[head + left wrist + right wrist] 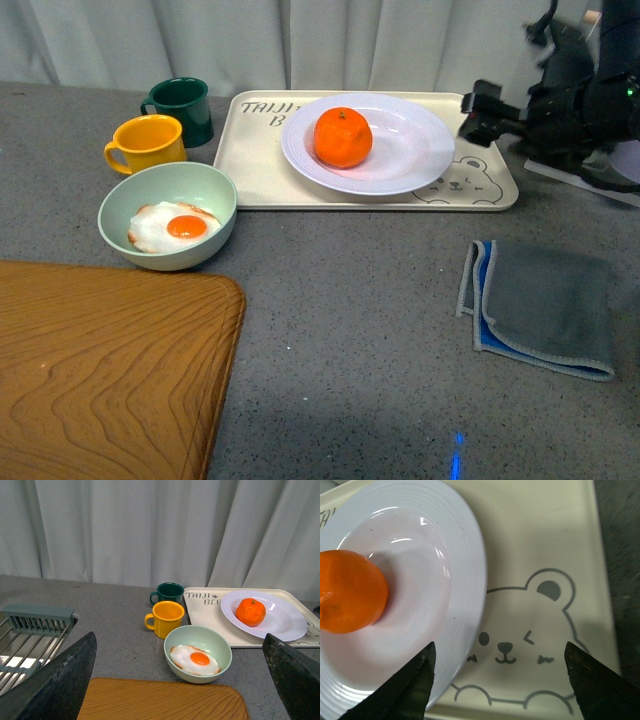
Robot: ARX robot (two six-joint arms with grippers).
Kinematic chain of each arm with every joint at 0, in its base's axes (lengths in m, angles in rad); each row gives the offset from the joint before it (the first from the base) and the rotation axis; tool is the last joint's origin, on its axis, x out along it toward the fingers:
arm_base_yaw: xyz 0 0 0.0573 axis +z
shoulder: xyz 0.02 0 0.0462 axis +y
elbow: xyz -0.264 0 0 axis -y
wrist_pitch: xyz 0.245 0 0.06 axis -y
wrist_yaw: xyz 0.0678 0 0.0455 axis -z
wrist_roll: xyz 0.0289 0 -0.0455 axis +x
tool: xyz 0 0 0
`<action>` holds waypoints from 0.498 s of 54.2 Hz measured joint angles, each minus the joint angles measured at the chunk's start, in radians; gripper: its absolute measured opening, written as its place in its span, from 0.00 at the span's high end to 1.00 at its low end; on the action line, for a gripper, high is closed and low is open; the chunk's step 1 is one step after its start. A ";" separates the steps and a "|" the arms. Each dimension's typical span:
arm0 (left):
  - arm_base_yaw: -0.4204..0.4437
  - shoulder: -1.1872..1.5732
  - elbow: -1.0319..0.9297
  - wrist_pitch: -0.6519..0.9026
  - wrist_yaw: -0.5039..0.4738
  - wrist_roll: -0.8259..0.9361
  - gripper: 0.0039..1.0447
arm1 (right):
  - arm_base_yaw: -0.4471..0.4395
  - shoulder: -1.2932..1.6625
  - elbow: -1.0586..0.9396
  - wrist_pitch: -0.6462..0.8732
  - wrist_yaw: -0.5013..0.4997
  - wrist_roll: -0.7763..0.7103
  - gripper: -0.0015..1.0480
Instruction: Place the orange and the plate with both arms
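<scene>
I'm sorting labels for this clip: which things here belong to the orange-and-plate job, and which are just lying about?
Job: orange, plate, right gripper open over the plate's rim.

Lying about: bear tray, green bowl with fried egg, yellow mug, dark green mug, grey cloth, wooden board.

orange (342, 137) in plate (420, 150) | plate on tray (255, 165) | bowl (205, 190) left

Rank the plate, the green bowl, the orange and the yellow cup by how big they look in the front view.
1. plate, widest
2. green bowl, though it sits nearer the camera
3. and 4. yellow cup and orange look about alike; I won't rank them.
</scene>
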 joint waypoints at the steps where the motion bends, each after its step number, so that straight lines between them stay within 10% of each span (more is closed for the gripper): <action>1: 0.000 0.000 0.000 0.000 0.000 0.000 0.06 | 0.004 -0.023 -0.051 0.106 0.069 -0.034 0.36; 9: 0.000 0.000 0.000 0.000 0.000 0.000 0.06 | 0.007 -0.406 -0.589 0.730 0.231 -0.166 0.67; 21: 0.000 0.000 0.000 0.000 0.000 0.000 0.06 | -0.011 -0.937 -1.066 0.663 0.209 -0.190 1.00; 27: 0.000 0.000 0.000 0.000 0.000 0.000 0.06 | -0.083 -1.250 -1.239 0.429 0.134 -0.193 0.99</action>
